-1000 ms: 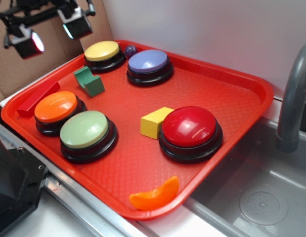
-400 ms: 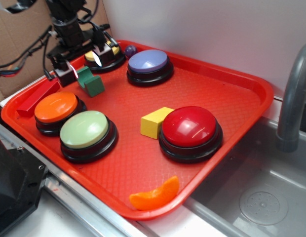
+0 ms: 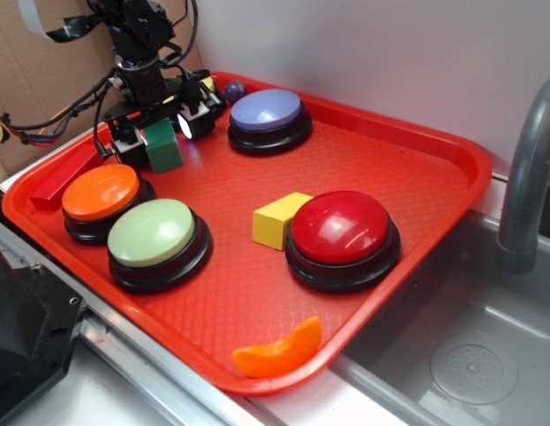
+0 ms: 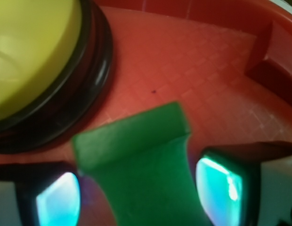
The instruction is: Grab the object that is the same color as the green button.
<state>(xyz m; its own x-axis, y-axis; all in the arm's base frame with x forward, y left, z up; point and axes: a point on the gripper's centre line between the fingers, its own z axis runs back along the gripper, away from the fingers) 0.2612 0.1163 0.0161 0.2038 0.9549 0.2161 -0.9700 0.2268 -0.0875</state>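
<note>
The gripper [image 3: 156,135] is positioned low over the far left part of the red tray [image 3: 408,177], with its jaws apart and one finger on each side of the green block [image 3: 163,148]. In the wrist view the green block [image 4: 146,174] sits between the two glowing finger pads [image 4: 219,188], with a narrow gap visible on each side; contact between pads and block cannot be confirmed. The block rests on the tray floor.

Positions relative to the jaws:
- The yellow button [image 4: 33,52] lies just beyond the jaws, on the far side of the block; in the exterior view it is mostly hidden behind the gripper.
- The long red block [image 3: 66,176] lies beside the jaws, along the tray's left rim; its end shows in the wrist view [image 4: 273,61].
- The orange button [image 3: 101,192] lies just in front of the jaws, toward the tray's near edge.
- The green button [image 3: 152,232] lies beyond the orange button, further from the jaws, touching or almost touching it.
- The purple button [image 3: 266,111] stands to the side of the jaws, near the yellow button.
- The yellow cube [image 3: 277,218], the red button [image 3: 340,227] and the orange slice [image 3: 279,351] are well apart from the jaws.
</note>
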